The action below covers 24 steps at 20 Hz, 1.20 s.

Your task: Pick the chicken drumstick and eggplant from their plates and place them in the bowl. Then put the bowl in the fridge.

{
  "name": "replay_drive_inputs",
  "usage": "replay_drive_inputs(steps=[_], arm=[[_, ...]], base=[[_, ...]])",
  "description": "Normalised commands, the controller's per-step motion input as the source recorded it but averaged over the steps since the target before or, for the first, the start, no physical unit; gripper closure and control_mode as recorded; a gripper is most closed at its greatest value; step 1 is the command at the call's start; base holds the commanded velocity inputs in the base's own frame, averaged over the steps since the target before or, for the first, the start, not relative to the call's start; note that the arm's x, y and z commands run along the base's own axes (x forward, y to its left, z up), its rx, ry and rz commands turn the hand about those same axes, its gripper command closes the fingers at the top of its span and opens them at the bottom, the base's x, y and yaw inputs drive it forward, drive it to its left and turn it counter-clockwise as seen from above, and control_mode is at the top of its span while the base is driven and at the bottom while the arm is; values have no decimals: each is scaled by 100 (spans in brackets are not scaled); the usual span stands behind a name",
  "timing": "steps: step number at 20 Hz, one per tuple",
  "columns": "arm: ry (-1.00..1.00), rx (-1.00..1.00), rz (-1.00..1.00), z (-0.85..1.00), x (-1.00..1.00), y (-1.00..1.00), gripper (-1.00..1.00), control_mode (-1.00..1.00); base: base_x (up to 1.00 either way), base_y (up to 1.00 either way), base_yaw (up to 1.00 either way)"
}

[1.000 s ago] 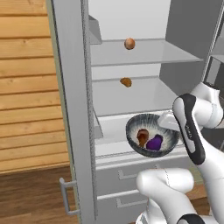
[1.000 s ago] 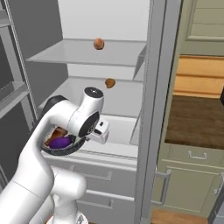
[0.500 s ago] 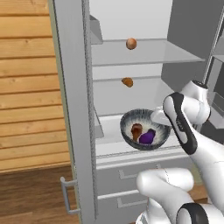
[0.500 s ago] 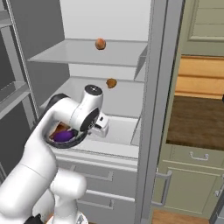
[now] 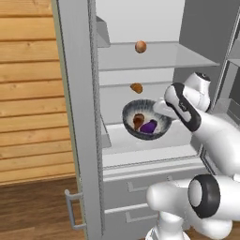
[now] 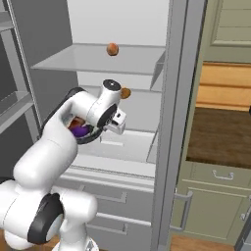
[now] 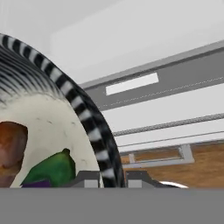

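My gripper (image 5: 161, 108) is shut on the right rim of the bowl (image 5: 146, 119) and holds it, tilted, inside the open fridge (image 5: 77, 117) below its lower clear shelf (image 5: 140, 143). The reddish-brown chicken drumstick (image 5: 138, 121) and the purple eggplant (image 5: 149, 126) lie in the bowl. In the right base view my arm covers most of the bowl (image 6: 87, 137), with the eggplant (image 6: 80, 131) peeking out. The hand view has the striped bowl rim (image 7: 94, 127) between the fingertips of the gripper (image 7: 111, 179), with the drumstick (image 7: 11, 144) and eggplant (image 7: 52, 168) inside. The plates are out of view.
A round orange-brown ball (image 5: 140, 46) rests on the upper shelf and an irregular brown lump on the shelf below it, just behind the bowl. Grey drawers (image 5: 136, 187) sit under the shelves. The fridge door edge (image 6: 171, 122) stands to the right, with cabinets (image 6: 215, 206) beyond.
The bowl, held by the gripper, has risen and moved left, deeper into the fridge below the lower shelf. The food stayed inside it.
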Motion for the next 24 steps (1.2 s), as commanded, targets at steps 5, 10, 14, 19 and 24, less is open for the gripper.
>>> replay_drive_inputs(steps=[5,10,14,19,24], arm=[[-2,13,-19,4,97,29,100,-100],[0,7,-24,-28,84,37,100,-100],[-2,3,-15,-40,56,16,100,-100],[-1,0,-9,-5,63,5,100,-100],[-2,0,0,0,2,9,100,-100]], base=[[0,0,0],[0,0,0],[0,0,0],[0,0,0],[0,0,0]])
